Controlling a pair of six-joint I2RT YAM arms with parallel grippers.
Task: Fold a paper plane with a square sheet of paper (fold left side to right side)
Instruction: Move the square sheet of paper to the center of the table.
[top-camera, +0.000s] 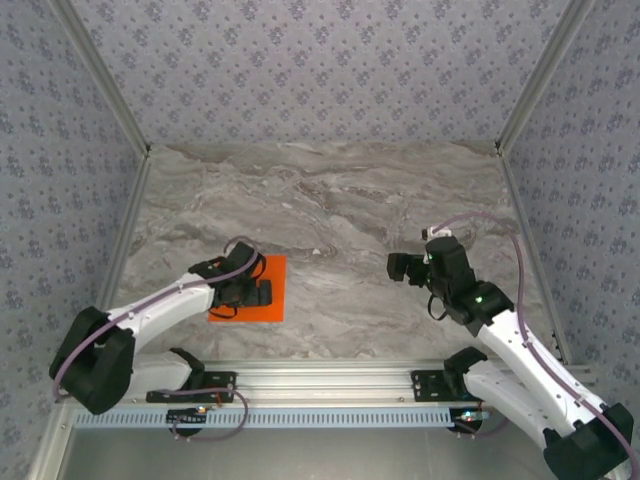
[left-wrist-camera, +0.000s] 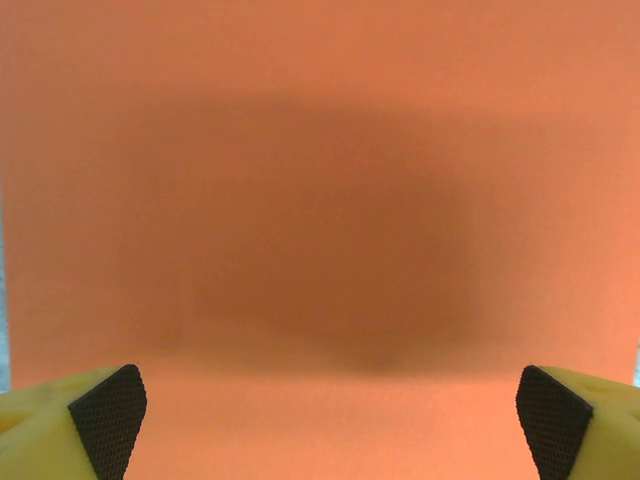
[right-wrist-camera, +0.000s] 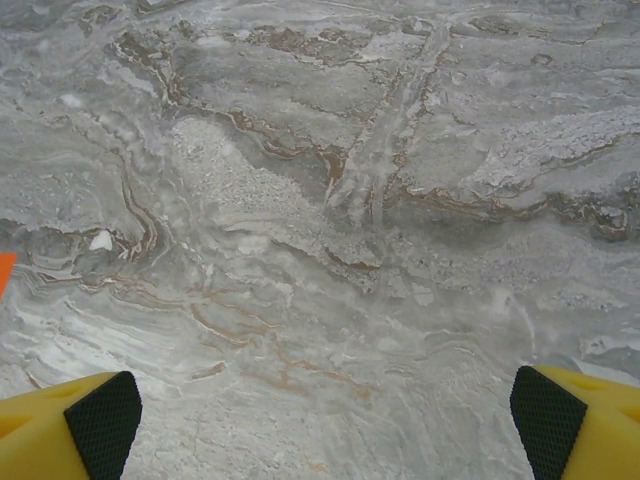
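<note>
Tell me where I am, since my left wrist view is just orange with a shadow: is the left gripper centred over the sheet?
Observer: In the top view, the left gripper is over the sheet of paper, roughly mid-sheet, with orange showing on its right and near sides.
Operator: Where does the sheet lie on the table?
Observer: In the near left part of the table, just beyond the rail that carries the arms.
Operator: And the right gripper?
Observer: The right gripper is open over bare marble, well to the right of the sheet and apart from it.
</note>
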